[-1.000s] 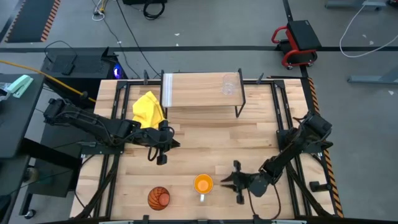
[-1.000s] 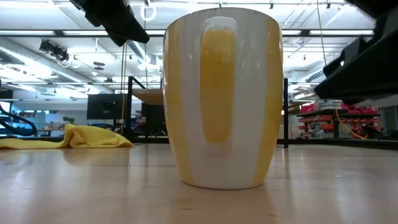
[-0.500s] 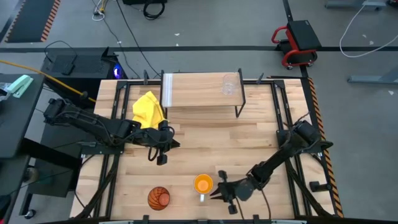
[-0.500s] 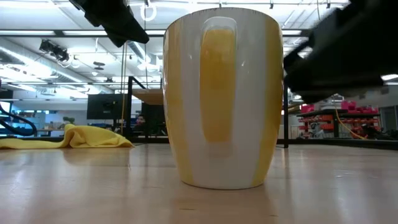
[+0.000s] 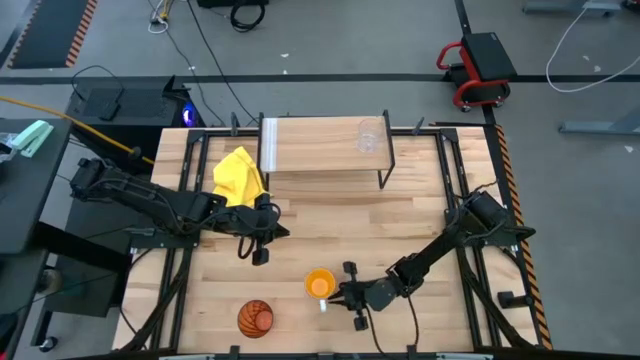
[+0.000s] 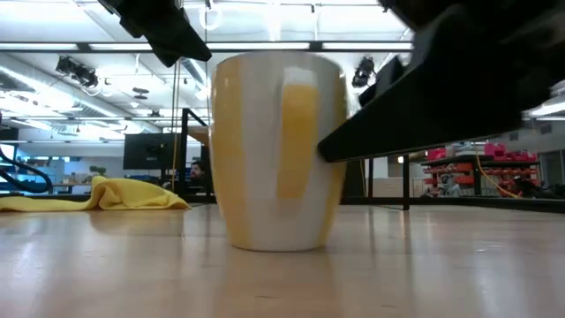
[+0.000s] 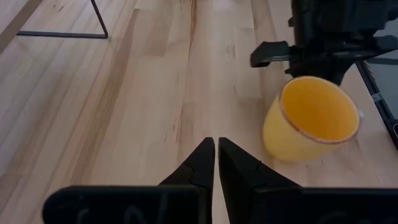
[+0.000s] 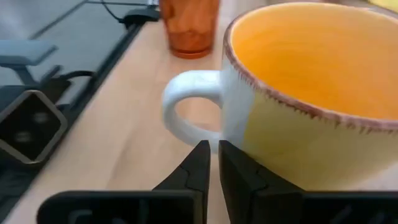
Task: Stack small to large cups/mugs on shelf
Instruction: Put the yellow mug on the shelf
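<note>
The orange mug (image 5: 320,284) with its white handle (image 8: 186,106) stands upright on the tabletop near the near edge. My right gripper (image 5: 343,294), shut, lies about halfway up the mug's right side. The ribbed brown-orange tumbler (image 5: 254,318) stands to the mug's left. A small clear cup (image 5: 369,137) stands on the right end of the shelf (image 5: 310,145) at the far side. My left gripper (image 5: 272,232) hovers shut over mid-table, left of the mug (image 7: 311,121), touching nothing. My right gripper (image 8: 213,149) meets the mug with its shut fingertips against the outer wall (image 8: 242,134), about halfway up and just beside the handle's root. The fingers come level from the table's right. The mug stands with its base on the table (image 6: 278,150).
A yellow cloth (image 5: 238,172) lies left of the shelf. Black rails run along both sides of the table. Bare wood lies between the shelf's legs (image 7: 96,25) and the mug.
My right gripper has travelled low along the near side toward the table's left, reached the mug and pushed it a short way left and toward the far edge. The mug has slid on its base and stayed upright, turning slightly.
</note>
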